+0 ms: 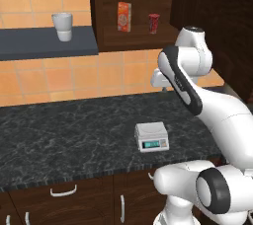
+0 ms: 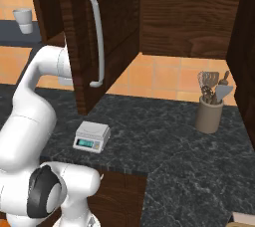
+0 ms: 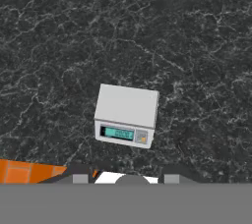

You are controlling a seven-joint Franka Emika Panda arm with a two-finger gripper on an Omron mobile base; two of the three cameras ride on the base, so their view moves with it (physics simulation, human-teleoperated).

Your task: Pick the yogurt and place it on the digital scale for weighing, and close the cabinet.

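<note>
You are looking at a black, white-veined stone counter [image 1: 74,135] that runs under a wall of orange tiles [image 1: 59,78], with dark-brown drawers carrying curved silver handles [image 1: 63,191] below its front edge. The small light-grey square digital scale [image 1: 151,136] sits near that front edge, its flat plate bare and its greenish display facing outward; the digits on the display are too small to read. Above, the large dark-brown wooden wall cabinet [image 2: 107,22] stands open, its door with the long vertical silver bar handle [image 2: 97,37] swung out over the counter. On its shelf you see the small dark-red tapered yogurt cup [image 1: 153,23] upright, near a taller orange-and-white carton [image 1: 124,17] whose printing cannot be made out. To the left, a white cup [image 1: 63,26] stands on a dark-grey wall shelf [image 1: 47,42]. Farther right along the counter, a tan crock [image 2: 208,115] holds kitchen utensils. From the hand view, the gripper [image 3: 126,176] hangs above the scale, well clear of it, its fingers spread wide open and holding nothing.
</note>
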